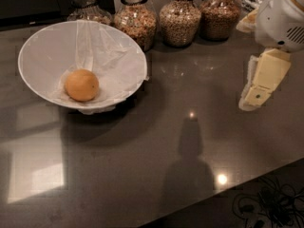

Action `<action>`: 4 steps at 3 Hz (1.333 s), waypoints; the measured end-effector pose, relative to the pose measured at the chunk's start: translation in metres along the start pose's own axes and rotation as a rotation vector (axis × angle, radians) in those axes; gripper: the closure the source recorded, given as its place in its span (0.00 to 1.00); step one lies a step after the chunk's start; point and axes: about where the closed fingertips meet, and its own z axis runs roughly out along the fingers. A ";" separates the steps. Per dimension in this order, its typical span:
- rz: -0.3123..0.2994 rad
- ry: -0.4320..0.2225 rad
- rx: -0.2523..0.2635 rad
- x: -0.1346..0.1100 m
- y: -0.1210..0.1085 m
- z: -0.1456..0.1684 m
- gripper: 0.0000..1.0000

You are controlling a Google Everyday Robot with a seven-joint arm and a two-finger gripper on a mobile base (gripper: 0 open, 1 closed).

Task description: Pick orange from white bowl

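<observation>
The orange lies in the bottom of the white bowl, slightly left of its centre, on the crinkled white lining. The bowl stands on the dark countertop at the left. My gripper hangs at the right edge of the view, above the counter, pointing down and to the left. It is far to the right of the bowl, well apart from it, and holds nothing that I can see. Its shadow falls on the counter in the lower middle.
Several glass jars of grains stand in a row along the back of the counter, right behind the bowl. The counter's front edge runs diagonally at the lower right, with a tangle of dark cables below it.
</observation>
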 end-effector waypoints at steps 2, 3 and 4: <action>-0.024 -0.191 -0.009 -0.050 -0.027 0.053 0.00; -0.045 -0.295 -0.024 -0.082 -0.047 0.080 0.00; -0.047 -0.380 -0.048 -0.108 -0.056 0.099 0.00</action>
